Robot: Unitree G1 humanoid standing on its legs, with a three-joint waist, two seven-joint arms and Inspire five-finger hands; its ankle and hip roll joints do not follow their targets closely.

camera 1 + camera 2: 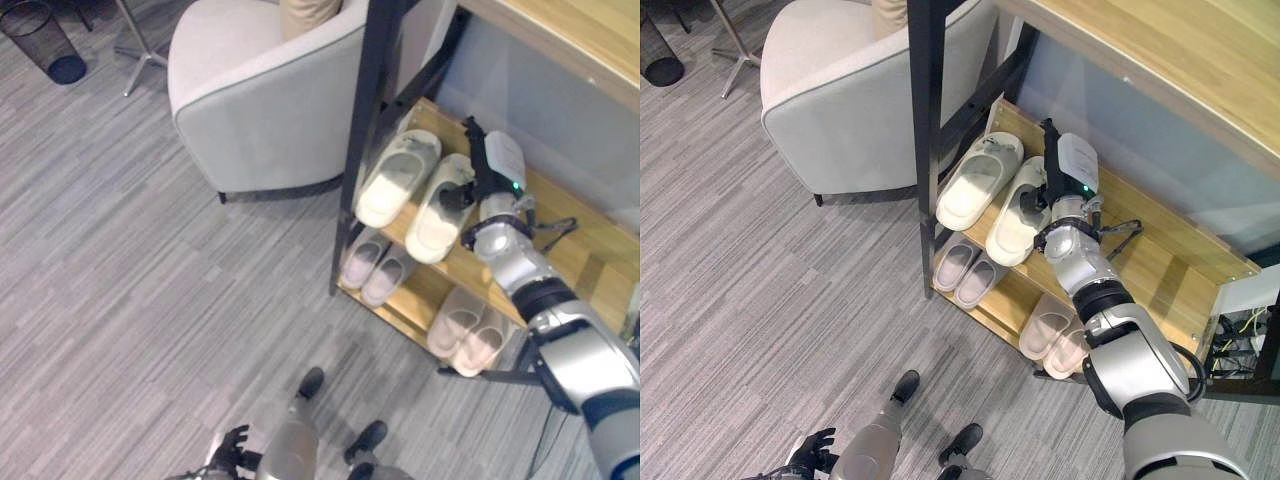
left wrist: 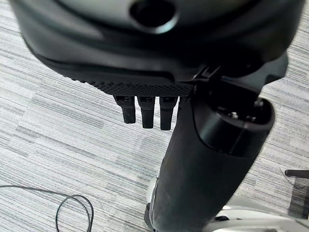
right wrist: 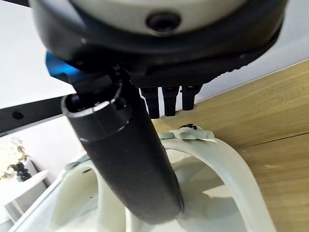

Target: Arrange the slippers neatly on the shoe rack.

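Two cream slippers lie side by side on the shoe rack's (image 1: 565,225) upper wooden shelf: the left one (image 1: 398,178) and the right one (image 1: 437,212). My right hand (image 1: 477,160) is over the right slipper's far side. Its fingers point straight toward the back of the shelf, and its thumb (image 3: 130,159) reaches down into the slipper's (image 3: 227,164) opening by the strap. The hand is open. Down by my side hangs my left hand (image 1: 232,448), relaxed and holding nothing.
The lower shelf holds one pinkish pair (image 1: 375,265) at the left and another (image 1: 468,335) at the right. A black rack post (image 1: 365,120) stands to the left of the cream slippers. A grey armchair (image 1: 260,110) sits left of the rack, a mesh bin (image 1: 45,40) far left.
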